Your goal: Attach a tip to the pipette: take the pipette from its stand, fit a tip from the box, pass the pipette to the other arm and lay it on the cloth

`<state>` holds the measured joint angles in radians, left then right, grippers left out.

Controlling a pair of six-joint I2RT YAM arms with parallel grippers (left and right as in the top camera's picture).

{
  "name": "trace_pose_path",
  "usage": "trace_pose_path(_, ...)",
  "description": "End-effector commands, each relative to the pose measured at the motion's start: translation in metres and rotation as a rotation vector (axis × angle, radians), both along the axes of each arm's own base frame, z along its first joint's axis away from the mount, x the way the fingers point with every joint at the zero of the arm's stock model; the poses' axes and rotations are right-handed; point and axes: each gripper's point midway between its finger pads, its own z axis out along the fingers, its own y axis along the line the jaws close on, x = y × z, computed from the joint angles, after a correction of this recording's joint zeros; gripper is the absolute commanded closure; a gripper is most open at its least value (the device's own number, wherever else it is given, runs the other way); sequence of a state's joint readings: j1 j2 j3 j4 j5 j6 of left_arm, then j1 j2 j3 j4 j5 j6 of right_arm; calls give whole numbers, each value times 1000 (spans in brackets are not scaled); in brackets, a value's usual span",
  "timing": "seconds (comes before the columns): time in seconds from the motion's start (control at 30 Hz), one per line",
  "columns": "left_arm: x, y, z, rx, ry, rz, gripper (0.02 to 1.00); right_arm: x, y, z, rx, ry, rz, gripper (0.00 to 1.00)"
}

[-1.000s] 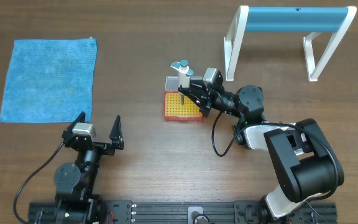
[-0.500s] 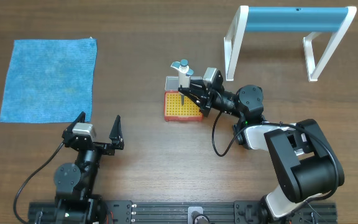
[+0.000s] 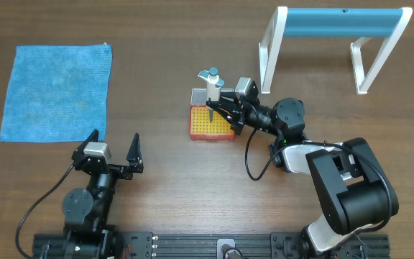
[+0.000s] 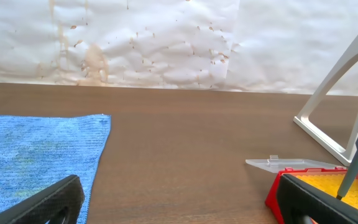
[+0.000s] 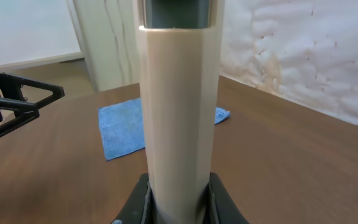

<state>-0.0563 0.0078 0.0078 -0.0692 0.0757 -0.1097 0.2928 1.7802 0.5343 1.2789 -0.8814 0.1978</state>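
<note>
right gripper [image 3: 214, 105] pinches pipette [image 3: 211, 85] above the tip box [image 3: 221, 129].
a tilted pipette could seat crooked in the box; left gripper [image 3: 115, 136], jaws spread, idles left of the box.

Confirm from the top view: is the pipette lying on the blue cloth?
No, the pipette stands upright in the right gripper over the tip box, well apart from the cloth.

surface: wooden table [image 3: 178, 187] | left: blue cloth [image 3: 56, 83] (flat) | middle: tip box [image 3: 203, 128] | right: stand [image 3: 340, 21]
</note>
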Motion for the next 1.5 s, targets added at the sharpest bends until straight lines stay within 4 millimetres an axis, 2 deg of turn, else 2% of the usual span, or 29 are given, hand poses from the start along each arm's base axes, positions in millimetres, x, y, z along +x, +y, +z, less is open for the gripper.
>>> trace_pose_path(0.03,-1,-3,-1,1,2,-17,20,-1,0,2,8,0,2,923)
trace_pose_path(0.17,-1,-3,-1,1,2,-17,23,-6,2,5,11,-18,35,921)
trace_pose_path(0.43,-1,-3,-1,1,2,-17,20,-3,1,-2,-2,19,16,923)
trace_pose_path(0.63,-1,-3,-1,1,3,-17,20,-1,1,-36,-54,79,18,923)
trace_pose_path(0.77,-1,-3,-1,1,2,-17,20,-2,2,-35,-51,73,24,923)
trace_pose_path(0.83,-1,-3,-1,1,2,-17,20,-3,2,-28,-46,55,28,923)
trace_pose_path(0.93,-1,-3,-1,1,2,-17,20,-5,1,2,-23,-23,27,923)
trace_pose_path(1.07,-1,-3,-1,1,3,-17,23,-14,4,67,12,-160,80,925)
trace_pose_path(1.17,-1,-3,-1,1,3,-17,20,-15,5,136,26,-221,90,925)
trace_pose_path(1.3,-1,-3,-1,1,2,-17,20,-14,6,208,29,-234,91,923)
trace_pose_path(1.37,-1,-3,-1,1,2,-17,20,-16,5,214,32,-246,94,925)
trace_pose_path(1.5,-1,-3,-1,1,2,-17,20,-14,7,199,9,-158,104,923)
